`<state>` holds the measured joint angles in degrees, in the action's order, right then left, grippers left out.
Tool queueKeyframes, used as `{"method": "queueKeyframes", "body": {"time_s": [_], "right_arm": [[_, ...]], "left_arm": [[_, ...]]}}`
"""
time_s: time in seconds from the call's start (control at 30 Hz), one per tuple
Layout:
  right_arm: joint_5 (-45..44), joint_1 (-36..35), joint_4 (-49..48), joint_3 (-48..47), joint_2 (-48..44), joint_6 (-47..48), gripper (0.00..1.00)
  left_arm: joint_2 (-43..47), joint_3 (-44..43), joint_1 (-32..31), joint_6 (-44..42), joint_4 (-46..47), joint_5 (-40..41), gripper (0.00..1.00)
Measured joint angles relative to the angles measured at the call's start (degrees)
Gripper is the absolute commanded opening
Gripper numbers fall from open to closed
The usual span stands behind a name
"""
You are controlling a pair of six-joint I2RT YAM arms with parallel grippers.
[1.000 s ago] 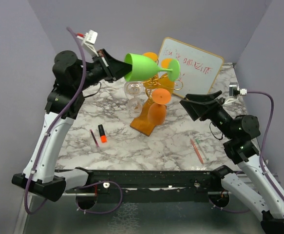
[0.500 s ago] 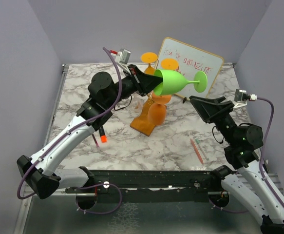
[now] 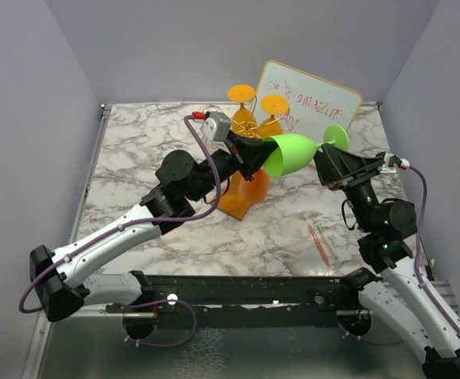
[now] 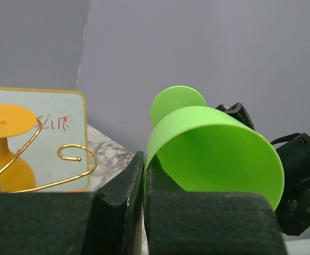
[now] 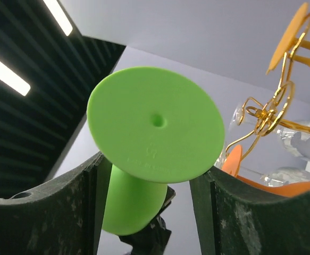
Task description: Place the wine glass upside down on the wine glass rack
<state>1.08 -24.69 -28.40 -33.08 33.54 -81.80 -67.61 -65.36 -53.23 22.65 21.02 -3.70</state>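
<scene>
My left gripper [image 3: 258, 155] is shut on the rim of the green wine glass [image 3: 294, 153] and holds it on its side in the air, foot pointing right. In the left wrist view the fingers [image 4: 120, 186] pinch the rim of the glass [image 4: 213, 154]. My right gripper [image 3: 325, 159] is open, with its fingers on either side of the stem just behind the round foot [image 5: 155, 122]. I cannot tell whether they touch it. The wine glass rack [image 3: 245, 125], gold wire on an orange-brown base [image 3: 236, 204], stands just behind and left of the glass, with orange glasses hanging on it.
A whiteboard [image 3: 315, 103] with red writing leans at the back right, behind the rack. Two pens [image 3: 320, 242] lie on the marble table near my right arm. Clear glasses [image 5: 303, 141] hang on the rack's gold arms [image 5: 266, 114]. Grey walls close in all round.
My left arm has swung the green glass right and lower, past the rack. My right gripper has moved a little, so that its open fingers now flank the glass's foot end.
</scene>
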Motion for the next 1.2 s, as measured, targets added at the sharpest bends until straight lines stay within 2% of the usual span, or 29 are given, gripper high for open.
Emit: {"method": "queueKeyframes", "body": {"time_s": [0.2, 0.5, 0.6, 0.77, 0.9, 1.0, 1.2], "right_arm": [[-2.84, 0.0, 0.15, 0.48, 2.54, -4.7, 0.45], [-2.99, 0.0, -0.52, 0.46, 3.8, -6.75, 0.44], [-2.95, -0.02, -0.7, 0.46, 4.44, -7.21, 0.4], [-2.86, -0.11, -0.72, 0.46, 5.38, -8.0, 0.27], [-2.84, -0.11, -1.11, 0.46, 5.4, -8.13, 0.12], [-2.8, -0.13, -1.99, 0.46, 5.07, -8.15, 0.02], [-3.69, -0.11, -1.66, 0.55, 3.56, -6.16, 0.01]], "left_arm": [[0.0, 1.51, -1.33, -5.05, 2.32, 1.84, 0.0], [0.17, 3.5, -1.95, -8.72, 4.39, 2.32, 0.0], [0.66, 4.74, -2.03, -9.99, 4.83, 2.32, 0.0], [1.27, 6.16, -2.03, -11.67, 5.14, 2.29, 0.0], [1.62, 6.91, -2.03, -12.5, 5.33, 2.14, 0.11], [2.25, 8.02, -2.03, -12.66, 5.4, 1.31, 0.23], [5.11, 10.84, -2.51, -11.45, 4.96, 0.07, 0.54]]}}
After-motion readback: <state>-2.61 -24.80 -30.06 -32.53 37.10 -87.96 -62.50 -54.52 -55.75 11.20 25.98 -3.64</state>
